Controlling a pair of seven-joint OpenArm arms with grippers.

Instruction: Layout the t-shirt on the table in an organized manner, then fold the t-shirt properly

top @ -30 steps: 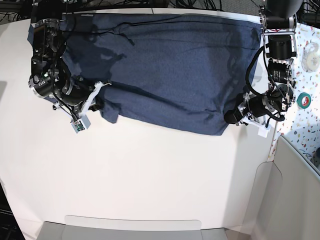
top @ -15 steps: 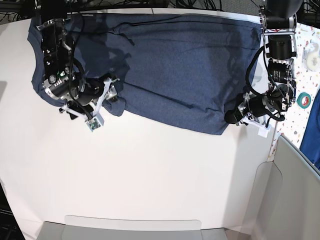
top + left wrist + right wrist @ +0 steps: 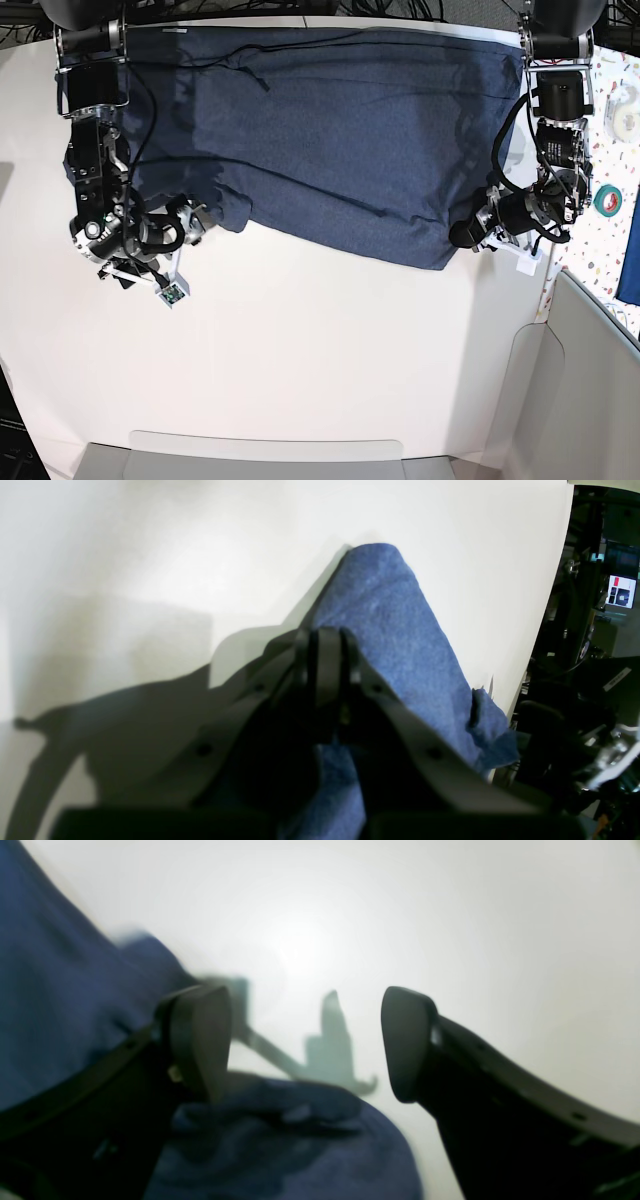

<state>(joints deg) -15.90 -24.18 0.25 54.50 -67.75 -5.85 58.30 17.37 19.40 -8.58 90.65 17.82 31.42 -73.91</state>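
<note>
While the left end effector (image 3: 466, 236) pinches the navy t-shirt's (image 3: 340, 130) corner, the right end effector (image 3: 190, 222) gapes empty; spreading on the counter (image 3: 320, 340) unfinished, folding unstarted.

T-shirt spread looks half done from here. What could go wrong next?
The left gripper is shut on the t-shirt corner, while the right gripper is open and holds nothing: pulling now could skew the cloth. The near hem lies slanted and wrinkled, so folding now may lock creases in. The far edge sits at the table edge and may slip off.
</note>
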